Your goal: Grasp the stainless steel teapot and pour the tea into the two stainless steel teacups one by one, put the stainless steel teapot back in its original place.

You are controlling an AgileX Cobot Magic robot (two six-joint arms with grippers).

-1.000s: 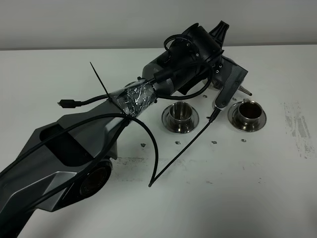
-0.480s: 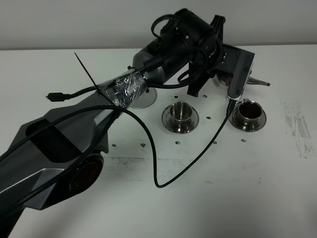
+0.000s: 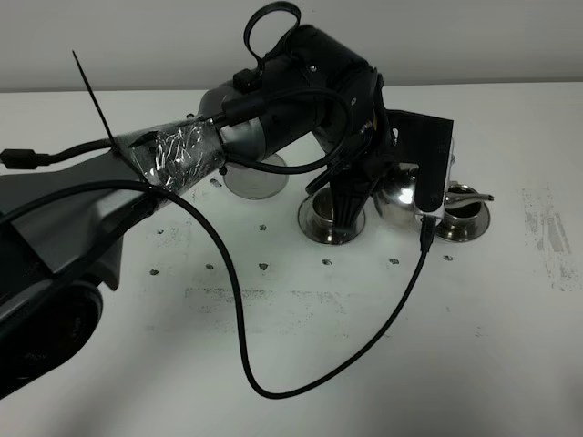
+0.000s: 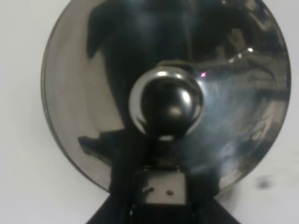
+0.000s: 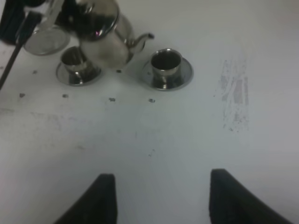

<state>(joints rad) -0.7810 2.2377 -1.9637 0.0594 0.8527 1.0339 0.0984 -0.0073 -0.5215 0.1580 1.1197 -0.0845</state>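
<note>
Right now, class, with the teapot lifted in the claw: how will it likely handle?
The teapot looks mirror-smooth, so probably slippery to grip. Its rounded body hangs tilted in the air, so it may swing. The thin spout could perhaps bend if knocked.

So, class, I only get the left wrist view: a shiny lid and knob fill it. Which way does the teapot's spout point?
Observer: The teapot is held up between the two cups, spout towards the right-hand cup of the high view.
Operator: And the other cup?
Observer: The left-hand cup stands on its saucer, partly behind the arm.
Operator: Is the right pincer busy?
Observer: No, the right pincer is open and empty, away from the cups.
</note>
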